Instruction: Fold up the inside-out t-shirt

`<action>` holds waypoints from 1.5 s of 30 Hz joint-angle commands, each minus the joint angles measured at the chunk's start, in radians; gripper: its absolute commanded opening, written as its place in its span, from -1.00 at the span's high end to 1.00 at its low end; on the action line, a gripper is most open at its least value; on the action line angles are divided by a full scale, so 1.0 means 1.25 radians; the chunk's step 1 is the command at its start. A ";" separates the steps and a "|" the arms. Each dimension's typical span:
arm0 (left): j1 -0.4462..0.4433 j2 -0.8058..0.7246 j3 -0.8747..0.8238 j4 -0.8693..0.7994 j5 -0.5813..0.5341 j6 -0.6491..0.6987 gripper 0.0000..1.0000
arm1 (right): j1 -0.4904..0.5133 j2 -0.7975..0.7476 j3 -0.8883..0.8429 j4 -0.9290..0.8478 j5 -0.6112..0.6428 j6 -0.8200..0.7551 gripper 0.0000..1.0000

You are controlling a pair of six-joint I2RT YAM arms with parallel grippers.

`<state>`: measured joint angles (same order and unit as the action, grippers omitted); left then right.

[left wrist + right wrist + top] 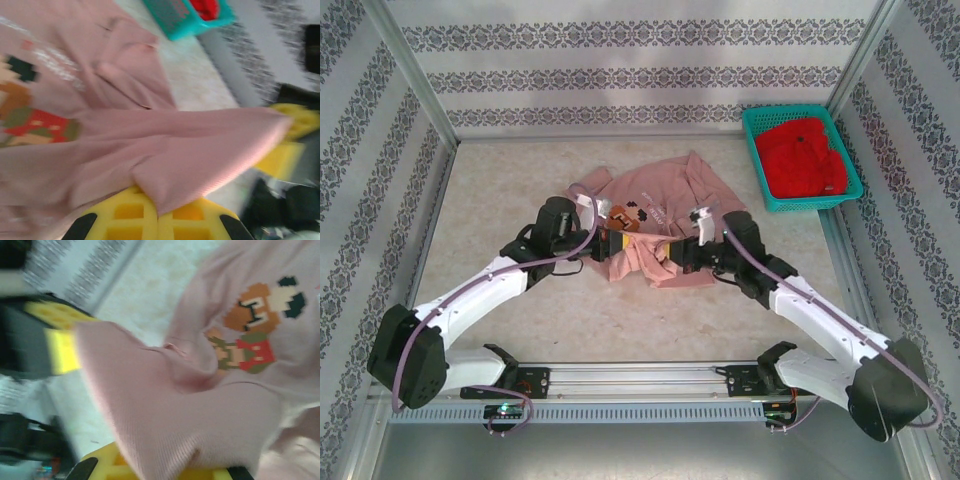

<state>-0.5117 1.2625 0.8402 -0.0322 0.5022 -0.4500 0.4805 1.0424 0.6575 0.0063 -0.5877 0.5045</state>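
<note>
1. The dusty salmon-pink, short-sleeved soft cloth t-shirt (660, 195) lies crumpled about the middle of the pale speckled worktop (510, 180), a little toward its far edge, with its near part bunched between the two arms
2. A blocky pixel-figure print (628, 212) in brown, red, green and black shows on the cloth, toward the left side of the t-shirt in the top view
3. The left gripper (612, 243) sits at the near left side of the t-shirt; in its wrist view the yellow fingers (125, 215) are pressed together on a fold of the pink cloth, which rises out from between them
4. The right gripper (677, 255) sits at the near right side of the t-shirt, facing the left gripper; its jaws are clamped on another fold of the same cloth, which drapes over most of its yellow fingers (107, 465)
5. A band of pink cloth runs across from one gripper to the other
6. A teal plastic mesh basket (757, 160) stands at the far right corner of the worktop, apart from the t-shirt, and holds a bright red garment (805, 160)
</note>
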 commanded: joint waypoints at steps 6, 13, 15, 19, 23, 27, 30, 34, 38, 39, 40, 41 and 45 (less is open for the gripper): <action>0.007 0.051 0.084 -0.144 -0.281 0.085 0.36 | -0.025 0.009 0.061 0.159 -0.214 0.286 1.00; -0.058 -0.135 -0.034 -0.082 -0.095 0.100 -0.04 | -0.071 0.073 0.077 0.211 -0.217 0.382 1.00; -0.098 -0.117 -0.025 -0.078 -0.029 0.089 -0.01 | -0.073 0.083 0.086 0.207 -0.211 0.385 1.00; -0.175 -0.034 -0.008 0.021 0.028 0.040 0.02 | -0.077 0.090 0.093 0.205 -0.193 0.397 1.00; -0.194 0.035 0.015 0.094 0.022 0.001 0.04 | -0.084 0.088 0.083 0.225 -0.182 0.426 1.00; -0.196 0.111 0.035 0.120 -0.073 -0.038 0.04 | -0.093 0.081 0.080 0.230 -0.185 0.441 1.00; -0.189 0.151 0.052 0.130 -0.116 -0.032 0.03 | -0.097 0.072 0.071 0.230 -0.186 0.445 1.00; -0.188 0.219 0.085 0.160 -0.084 -0.038 0.04 | -0.101 0.062 0.065 0.233 -0.184 0.449 1.00; -0.180 0.238 0.079 0.189 -0.080 -0.051 0.46 | -0.112 0.049 0.057 0.227 -0.185 0.446 1.00; -0.174 0.232 0.072 0.200 -0.071 -0.056 0.60 | -0.119 0.044 0.053 0.222 -0.186 0.444 1.00; -0.169 0.225 0.067 0.204 -0.069 -0.058 0.70 | -0.126 0.040 0.050 0.218 -0.188 0.442 1.00; -0.163 0.215 0.058 0.209 -0.067 -0.057 0.81 | -0.135 0.036 0.046 0.217 -0.191 0.443 1.00; -0.136 0.166 0.022 0.232 0.007 -0.040 0.98 | -0.160 0.028 0.046 0.187 -0.201 0.419 1.00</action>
<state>-0.7113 1.5322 0.9028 0.1795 0.4309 -0.5095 0.3008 1.1015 0.7223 0.2428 -0.8211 1.0492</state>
